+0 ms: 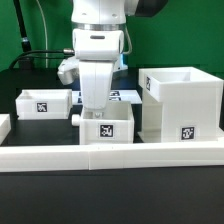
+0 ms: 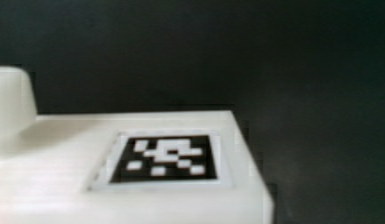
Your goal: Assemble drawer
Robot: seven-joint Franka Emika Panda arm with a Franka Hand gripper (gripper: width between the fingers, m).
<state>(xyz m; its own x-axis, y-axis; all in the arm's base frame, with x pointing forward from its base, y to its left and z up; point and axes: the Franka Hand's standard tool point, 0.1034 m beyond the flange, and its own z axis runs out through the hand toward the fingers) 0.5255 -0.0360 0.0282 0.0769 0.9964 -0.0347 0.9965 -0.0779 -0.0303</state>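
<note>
Nearest the exterior camera: low white border wall [image 1: 110, 155], 1 run across the full width, lying on the black table [image 1: 110, 195].

Count behind the wall, drawer parts, all white:
- trays: 2
- housing: 1
- tags seen on them: 4, one per tray and two on the housing
- knobs made out: 1

Middle tray [image 1: 122, 130] stands just behind the wall, tag [image 1: 105, 130] facing the camera, knob [image 1: 78, 118] sticking out toward the exterior view's left. Left tray [image 1: 25, 103] sits farther back and apart from the middle one, with its own tag [image 1: 42, 105]. Housing [image 1: 165, 110] stands upright at the exterior view's right, open top up, just beside the middle tray, with one tag [image 1: 187, 132] low on the front and one high on the side. Neither tray is inside the housing.

Gripper [image 1: 95, 106]: 1, pointing straight down over the rear part of the middle tray, fingertips at about rim level. Cannot tell the finger spacing, or whether they touch the tray.

Marker board [image 1: 128, 95] shows partly behind the arm, flat on the table.

Room: green backdrop [image 1: 30, 30] behind the table, with dark cables [image 1: 35, 50] at the exterior view's left.

Wrist view is blurred. It shows 1 white part face [image 2: 64, 150] carrying 1 tag [image 2: 169, 158], with black table [image 2: 207, 50] beyond; which part this is, I cannot tell. A rounded white shape [image 2: 8, 95] at the frame edge is unidentified.
</note>
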